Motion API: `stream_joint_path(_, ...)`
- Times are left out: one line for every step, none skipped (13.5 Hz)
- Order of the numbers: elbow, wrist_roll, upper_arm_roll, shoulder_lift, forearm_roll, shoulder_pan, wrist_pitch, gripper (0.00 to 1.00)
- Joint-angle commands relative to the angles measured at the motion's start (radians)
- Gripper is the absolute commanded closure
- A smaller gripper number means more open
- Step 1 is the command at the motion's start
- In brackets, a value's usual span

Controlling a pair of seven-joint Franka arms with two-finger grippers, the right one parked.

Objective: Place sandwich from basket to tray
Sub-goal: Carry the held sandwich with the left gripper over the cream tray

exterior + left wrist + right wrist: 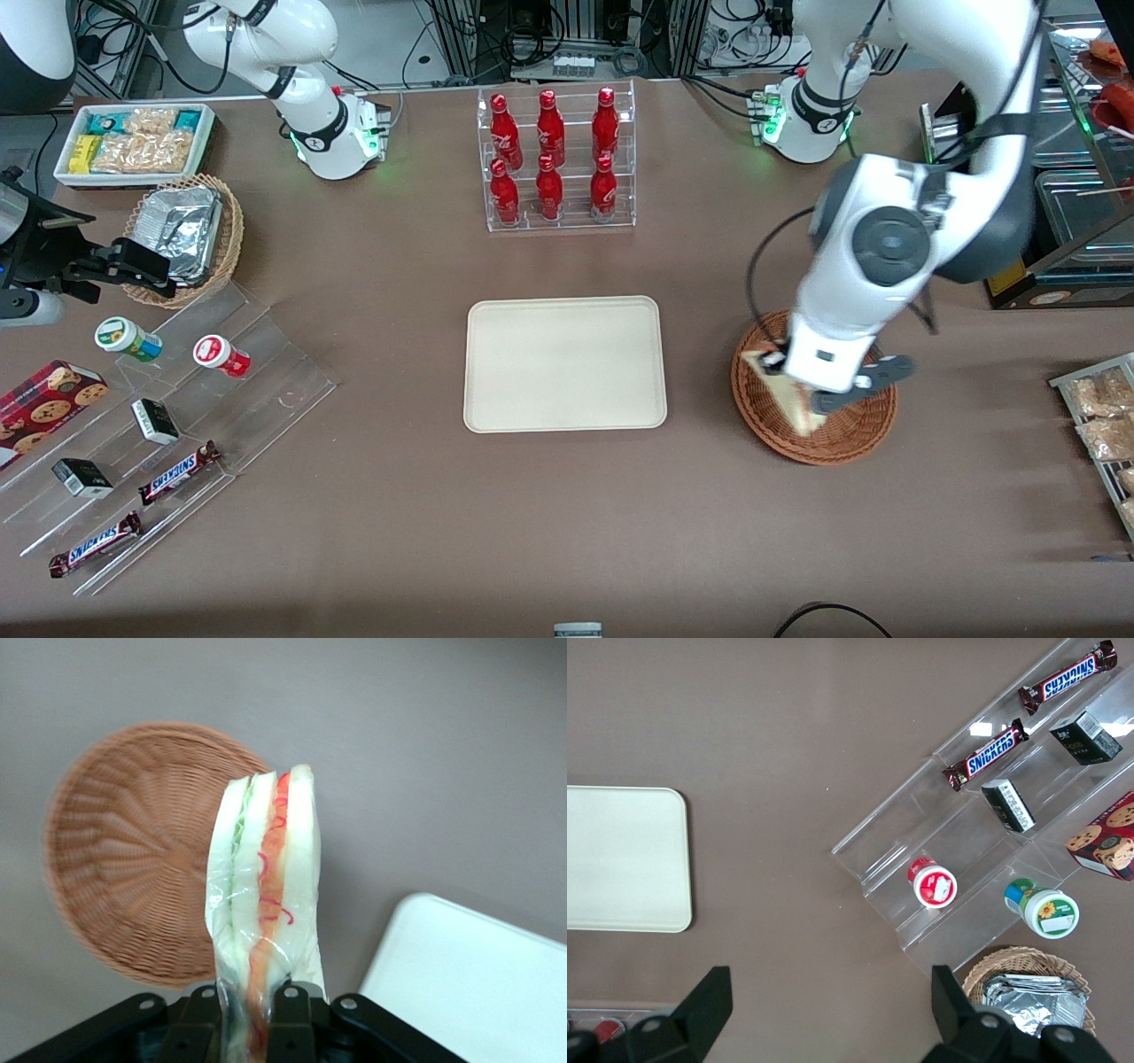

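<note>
Sandwich (264, 895), white bread with red, green, cream layers, clenched in gripper (254, 1010), above basket (133, 859), beside tray (469, 983)

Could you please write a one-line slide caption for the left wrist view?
Gripper shut on the wrapped sandwich, held above the empty wicker basket, the cream tray nearby.

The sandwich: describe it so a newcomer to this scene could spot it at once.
Find the cream tray at the table's middle, then the reddish-brown wicker basket beside it. Above that basket, the gripper clamps the sandwich: a wrapped white-bread wedge with red and green filling, the only sandwich here.
</note>
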Motion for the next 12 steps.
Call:
stream_joint_path(0.176,0.041,-0.034,0.157,-0.012,-0.053,-0.016,1.00)
stream_joint_path(0.198,0.052,-0.040,0.182,-0.012,-0.081,-0.013,1.00)
stream_joint_path(0.209,0.060,-0.042,0.199,-0.012,-0.104,-0.012,1.00)
stream_joint_path(0.215,0.060,-0.045,0.213,-0.013,-0.122,-0.003,1.00)
stream_joint_path(0.230,0.063,-0.045,0.242,-0.015,-0.147,0.039,1.00)
stream_joint_path(0.236,0.058,-0.045,0.271,-0.012,-0.179,0.077,1.00)
stream_joint_path(0.239,0.058,-0.044,0.294,-0.009,-0.206,0.099,1.00)
stream_joint_path(0.239,0.057,-0.044,0.317,-0.007,-0.225,0.106,1.00)
stream_joint_path(0.239,0.058,-0.044,0.332,-0.007,-0.245,0.106,1.00)
stream_joint_path(0.239,0.057,-0.044,0.348,-0.007,-0.259,0.108,1.00)
stream_joint_path(0.239,0.055,-0.044,0.361,-0.007,-0.269,0.116,1.00)
stream_joint_path(0.238,0.055,-0.042,0.369,-0.005,-0.283,0.131,1.00)
